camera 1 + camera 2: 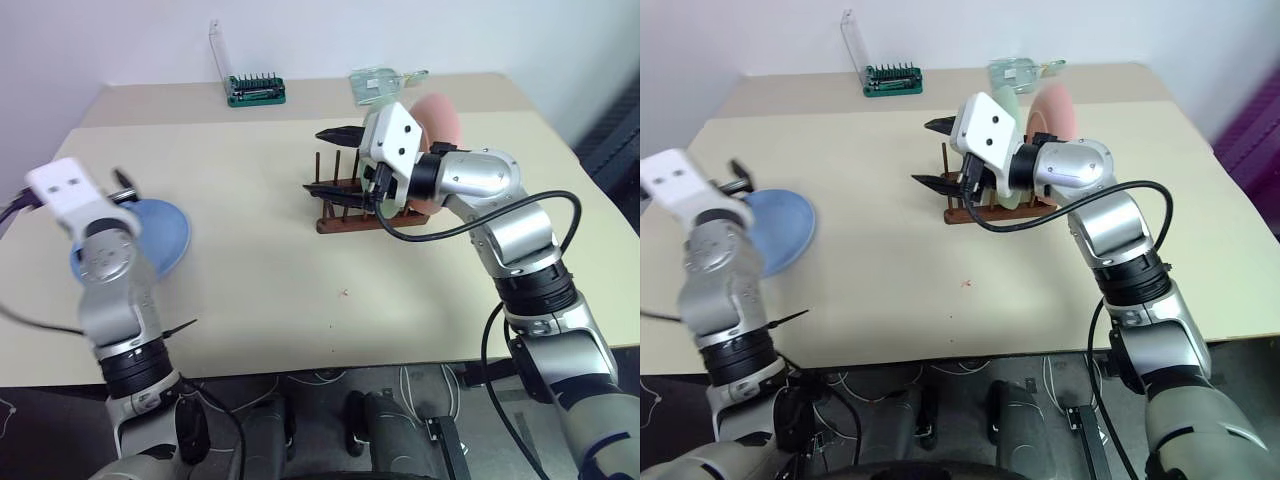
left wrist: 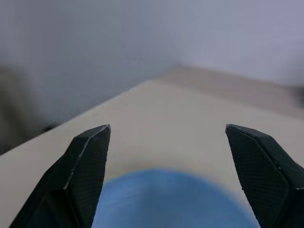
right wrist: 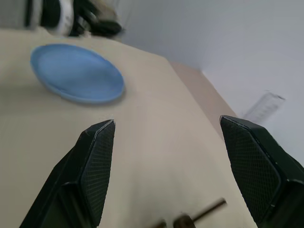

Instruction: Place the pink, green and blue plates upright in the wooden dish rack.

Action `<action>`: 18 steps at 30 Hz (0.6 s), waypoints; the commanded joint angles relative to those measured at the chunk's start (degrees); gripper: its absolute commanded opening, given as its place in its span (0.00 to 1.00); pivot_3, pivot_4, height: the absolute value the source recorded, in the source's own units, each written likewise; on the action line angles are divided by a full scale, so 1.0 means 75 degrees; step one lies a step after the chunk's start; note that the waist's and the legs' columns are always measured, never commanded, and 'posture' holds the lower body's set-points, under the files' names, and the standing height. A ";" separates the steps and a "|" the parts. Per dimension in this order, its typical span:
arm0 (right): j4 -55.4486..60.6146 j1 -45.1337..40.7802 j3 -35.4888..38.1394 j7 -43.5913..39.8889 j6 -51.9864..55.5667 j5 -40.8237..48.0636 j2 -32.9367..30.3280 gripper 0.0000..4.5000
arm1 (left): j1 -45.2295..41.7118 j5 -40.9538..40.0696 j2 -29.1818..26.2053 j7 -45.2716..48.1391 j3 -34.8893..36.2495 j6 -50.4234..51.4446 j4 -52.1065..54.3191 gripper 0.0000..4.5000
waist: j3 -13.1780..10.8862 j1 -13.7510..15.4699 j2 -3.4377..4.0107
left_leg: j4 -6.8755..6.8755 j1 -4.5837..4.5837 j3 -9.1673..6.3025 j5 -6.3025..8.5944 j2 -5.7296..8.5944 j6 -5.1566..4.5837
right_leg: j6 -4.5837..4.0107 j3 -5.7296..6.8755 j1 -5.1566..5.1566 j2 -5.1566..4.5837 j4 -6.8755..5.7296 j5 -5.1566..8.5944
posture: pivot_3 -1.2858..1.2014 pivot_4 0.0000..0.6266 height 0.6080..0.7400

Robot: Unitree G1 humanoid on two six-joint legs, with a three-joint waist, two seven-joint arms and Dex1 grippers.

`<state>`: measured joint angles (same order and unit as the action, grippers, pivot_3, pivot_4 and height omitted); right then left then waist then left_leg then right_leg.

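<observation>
Already the pink plate (image 1: 1055,108) and green plate (image 1: 1004,110) stand upright in the wooden dish rack (image 1: 985,210); the blue plate (image 1: 780,230) lies flat at left. Both left gripper (image 2: 166,156) and right gripper (image 1: 940,155) gape empty, presumably readying its pickup.

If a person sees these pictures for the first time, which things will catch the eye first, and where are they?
First the right gripper, its black fingers spread wide, level over the wooden dish rack at the middle of the table. Behind it the pink plate and the green plate stand upright in the rack. On the robot's left, the blue plate lies flat on the table beside the open left gripper.
</observation>
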<state>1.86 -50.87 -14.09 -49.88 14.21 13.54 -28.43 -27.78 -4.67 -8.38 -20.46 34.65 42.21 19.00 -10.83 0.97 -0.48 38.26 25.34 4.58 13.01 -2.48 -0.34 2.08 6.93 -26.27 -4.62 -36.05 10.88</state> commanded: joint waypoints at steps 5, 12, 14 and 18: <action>-0.0329 0.0075 0.0038 -0.0292 -0.0557 -0.0307 0.0182 0.80 | -0.0531 -0.0620 0.1441 -0.1437 0.1645 0.2335 0.1633 0.89 | 0.0007 0.0094 -0.0073 | 0.0024 0.0000 -0.0003 0.0002 0.0001 0.0002 | 0.0023 0.0001 0.0018 -0.0006 0.0014 0.0002 | 0.52 0.24 0.92; -0.0553 0.0096 0.0056 -0.0362 -0.0706 -0.0483 0.0390 0.80 | -0.0977 -0.1148 0.2173 -0.2044 0.2939 0.2928 0.1467 0.89 | 0.0001 0.0061 -0.0082 | 0.0017 -0.0001 -0.0001 0.0001 -0.0013 0.0002 | 0.0005 0.0000 0.0004 0.0017 0.0001 -0.0008 | 0.52 0.24 0.92; -0.0604 0.0120 0.0056 -0.0353 -0.0756 -0.0539 0.0438 0.80 | -0.1068 -0.1414 0.2256 -0.2010 0.3145 0.2892 0.1374 0.77 | 0.0000 0.0020 -0.0083 | 0.0016 -0.0001 -0.0001 0.0001 -0.0013 0.0002 | 0.0006 0.0000 0.0004 0.0017 0.0002 -0.0008 | 0.52 0.24 0.92; -0.0593 0.0189 0.0062 -0.0323 -0.0783 -0.0622 0.0498 0.80 | -0.1125 -0.1790 0.2127 -0.1985 0.3317 0.2811 0.1134 0.34 | 0.0000 -0.0015 -0.0085 | 0.0017 -0.0001 -0.0003 0.0001 -0.0011 0.0002 | 0.0005 0.0001 0.0007 0.0015 0.0002 -0.0008 | 0.52 0.24 0.92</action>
<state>-3.57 -49.45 -14.58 -52.58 9.44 9.09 -25.08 -35.20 -16.46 8.15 -35.31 58.80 64.19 27.17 -10.83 0.86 -1.12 38.39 25.34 4.56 13.02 -2.56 -0.32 2.12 6.93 -26.23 -4.51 -36.04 10.82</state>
